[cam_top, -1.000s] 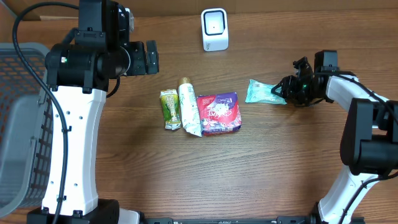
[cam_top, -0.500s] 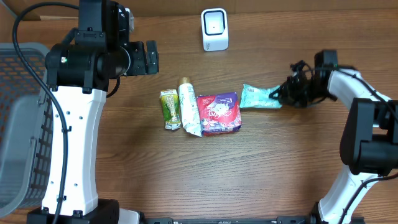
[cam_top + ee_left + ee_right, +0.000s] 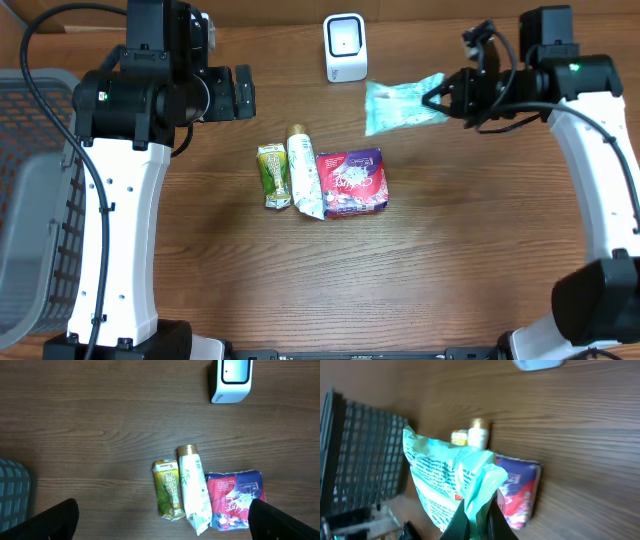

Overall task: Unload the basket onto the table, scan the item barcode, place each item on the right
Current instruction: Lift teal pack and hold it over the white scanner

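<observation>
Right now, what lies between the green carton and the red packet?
The white tube with a gold cap lies there, seen in the overhead and left wrist views.

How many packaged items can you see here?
4. Three lie side by side: a green packet, a white tube, a red pack. The fourth, a teal bag, is held in the right hand near the scanner. None seem hidden.

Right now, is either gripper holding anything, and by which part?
The right gripper pinches the mint-green packet by its crimped end; the left gripper is open and empty.
</observation>
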`<state>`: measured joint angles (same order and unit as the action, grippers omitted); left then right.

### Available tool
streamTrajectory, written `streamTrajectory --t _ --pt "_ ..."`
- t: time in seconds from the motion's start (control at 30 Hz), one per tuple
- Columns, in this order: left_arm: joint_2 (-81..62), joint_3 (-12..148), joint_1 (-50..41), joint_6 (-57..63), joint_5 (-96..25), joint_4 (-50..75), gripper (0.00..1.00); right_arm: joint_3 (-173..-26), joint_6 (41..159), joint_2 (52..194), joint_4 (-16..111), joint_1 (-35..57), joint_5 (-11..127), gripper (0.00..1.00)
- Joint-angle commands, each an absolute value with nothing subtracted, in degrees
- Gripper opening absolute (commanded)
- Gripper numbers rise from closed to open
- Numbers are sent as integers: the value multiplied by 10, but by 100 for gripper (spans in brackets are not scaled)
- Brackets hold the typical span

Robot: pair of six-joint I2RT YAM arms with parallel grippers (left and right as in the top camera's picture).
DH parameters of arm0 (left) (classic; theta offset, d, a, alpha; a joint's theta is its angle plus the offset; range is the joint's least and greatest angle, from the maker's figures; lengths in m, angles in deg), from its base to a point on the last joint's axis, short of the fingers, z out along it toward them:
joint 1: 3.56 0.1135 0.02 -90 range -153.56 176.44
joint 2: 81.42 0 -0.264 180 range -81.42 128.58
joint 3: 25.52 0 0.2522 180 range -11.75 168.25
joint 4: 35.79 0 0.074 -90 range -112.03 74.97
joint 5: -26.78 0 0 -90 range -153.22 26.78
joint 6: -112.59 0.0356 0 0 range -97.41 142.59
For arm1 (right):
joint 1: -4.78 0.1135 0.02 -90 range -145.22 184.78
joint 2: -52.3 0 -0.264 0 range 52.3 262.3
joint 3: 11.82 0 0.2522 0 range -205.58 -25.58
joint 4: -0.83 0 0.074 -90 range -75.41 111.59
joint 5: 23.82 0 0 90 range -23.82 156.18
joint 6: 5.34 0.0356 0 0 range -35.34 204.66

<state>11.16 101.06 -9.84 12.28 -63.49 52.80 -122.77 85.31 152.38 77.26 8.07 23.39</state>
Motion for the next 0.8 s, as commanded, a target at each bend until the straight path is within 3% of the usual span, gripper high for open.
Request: streamTrajectory --t 0.0,0.23,0.47,0.77 --pt "112 1016 -100 128 -638 528 100 -1239 853 1497 772 100 260 4" --pt "112 1016 -100 128 -638 528 100 -1306 881 1479 824 108 316 4" --pt "112 1016 -100 128 -638 528 100 -1445 913 1480 857 178 600 4" --pt "112 1016 -100 128 -638 528 100 -1452 880 1559 708 300 961 4"
